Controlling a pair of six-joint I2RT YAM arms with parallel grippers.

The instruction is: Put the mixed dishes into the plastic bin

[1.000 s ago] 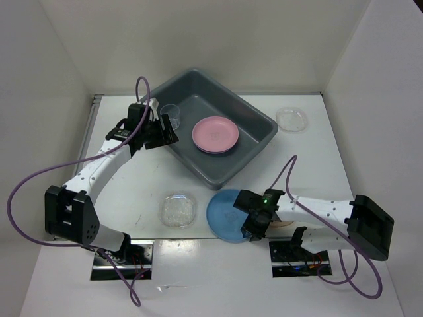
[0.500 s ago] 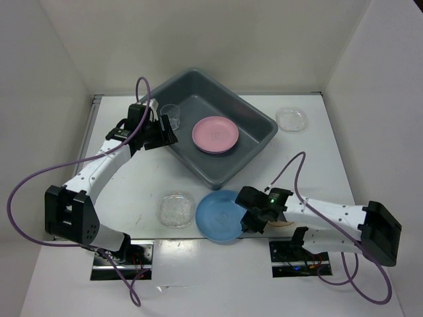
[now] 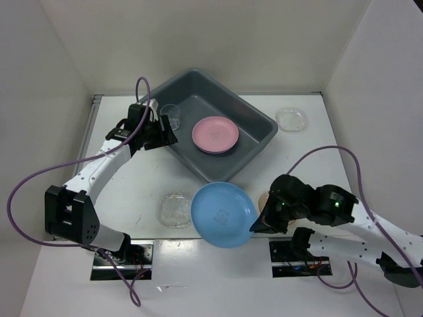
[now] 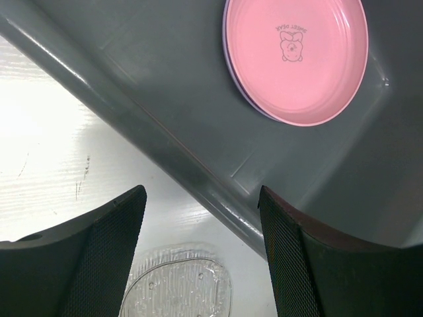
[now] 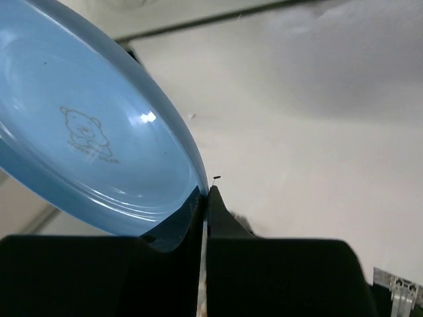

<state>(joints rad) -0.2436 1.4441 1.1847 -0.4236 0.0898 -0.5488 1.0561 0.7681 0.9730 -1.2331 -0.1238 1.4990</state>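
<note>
My right gripper (image 3: 256,226) (image 5: 205,198) is shut on the rim of the blue plate (image 3: 223,214) (image 5: 86,132), which hangs tilted above the table's front edge. The plastic bin (image 3: 254,148) (image 4: 165,152) stands at the back centre. In it a pink plate (image 3: 215,134) (image 4: 297,59) lies on a lavender plate (image 4: 248,105). My left gripper (image 3: 168,130) (image 4: 201,191) is open and empty over the bin's left rim, beside a small clear cup (image 3: 170,116). A clear square dish (image 3: 177,210) (image 4: 175,290) lies on the table at front left.
A clear round dish (image 3: 291,119) sits at the back right of the table. A tan dish (image 3: 266,198) shows partly from under my right arm. White walls close in the table on three sides.
My right gripper has shut on the blue plate and lifted it off the table, and the arm has risen. The left arm has not moved.
</note>
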